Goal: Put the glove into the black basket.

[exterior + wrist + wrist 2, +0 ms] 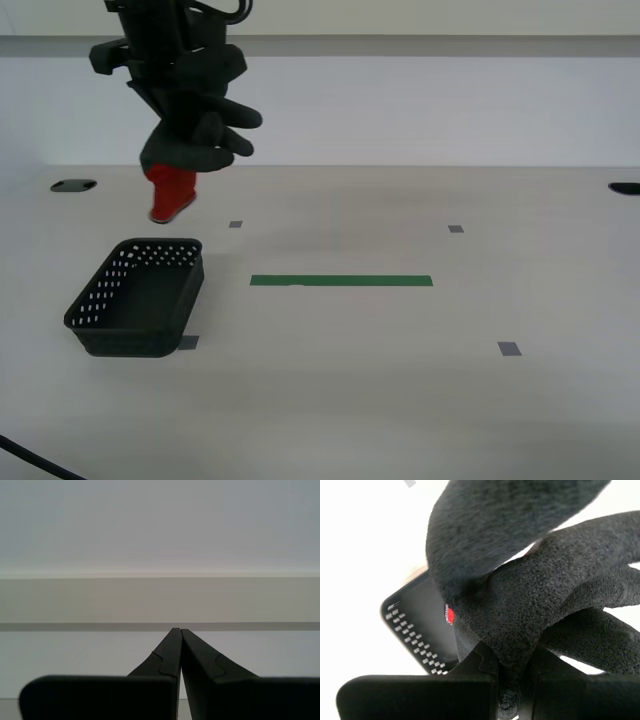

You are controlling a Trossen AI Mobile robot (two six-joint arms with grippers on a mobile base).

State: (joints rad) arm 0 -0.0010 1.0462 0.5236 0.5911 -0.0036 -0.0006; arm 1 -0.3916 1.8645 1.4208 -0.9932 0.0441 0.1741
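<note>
Glove (200, 135) hangs limp from my second end effector (512, 690), clamped on its rubbery palm, above the desk (400, 380) just beyond the black basket (140, 298); soft, light, grippy. My first end effector (179, 632) is pressed together, empty.

Matte black arm (160, 50), tapered black claw (179, 635)

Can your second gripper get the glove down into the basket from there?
Probably yes. My second gripper holds the glove in the air, a little behind the basket. The basket looks empty and open on top, and nothing stands between them.
</note>
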